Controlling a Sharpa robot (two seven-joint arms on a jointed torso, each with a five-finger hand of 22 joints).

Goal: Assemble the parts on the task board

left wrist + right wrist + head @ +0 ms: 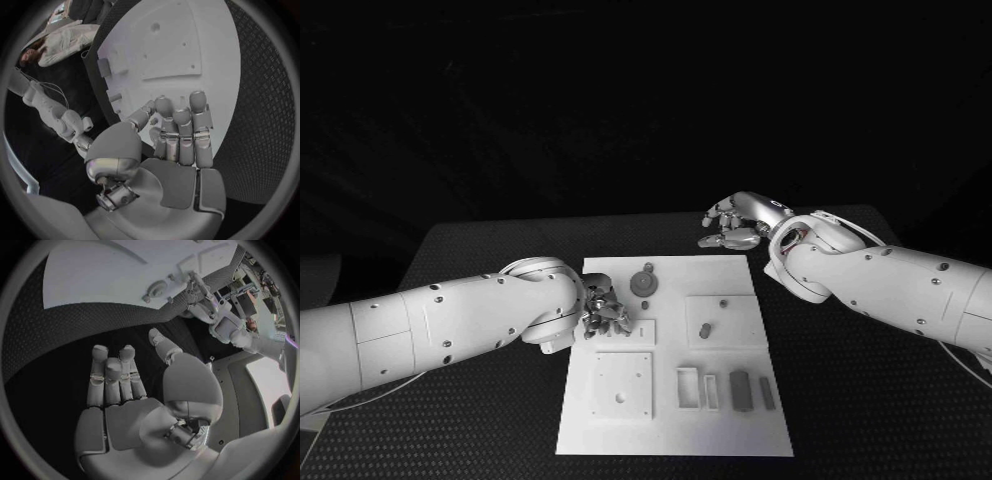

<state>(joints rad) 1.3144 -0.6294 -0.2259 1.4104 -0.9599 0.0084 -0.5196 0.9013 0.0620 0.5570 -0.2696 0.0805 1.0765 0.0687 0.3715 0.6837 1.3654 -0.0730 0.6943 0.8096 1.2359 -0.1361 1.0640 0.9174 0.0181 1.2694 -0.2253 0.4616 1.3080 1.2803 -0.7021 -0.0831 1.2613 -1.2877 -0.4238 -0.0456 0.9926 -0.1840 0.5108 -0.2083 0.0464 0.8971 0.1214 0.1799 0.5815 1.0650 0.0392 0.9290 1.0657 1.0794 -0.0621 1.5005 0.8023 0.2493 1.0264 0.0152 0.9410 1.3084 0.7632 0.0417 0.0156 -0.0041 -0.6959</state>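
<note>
The flat white rectangular task board (733, 420) lies on the black textured table (877, 420). The silver left hand (600, 308) hangs over the board's left edge, fingers curled together around a small grey part (154, 121) pinched at thumb and fingertips. Just beyond it stands a round grey knob-like piece (645, 281); grey upright blocks (740, 390) sit well apart. The silver right hand (744, 220) hovers off the board's far corner, fingers loosely apart, holding nothing.
</note>
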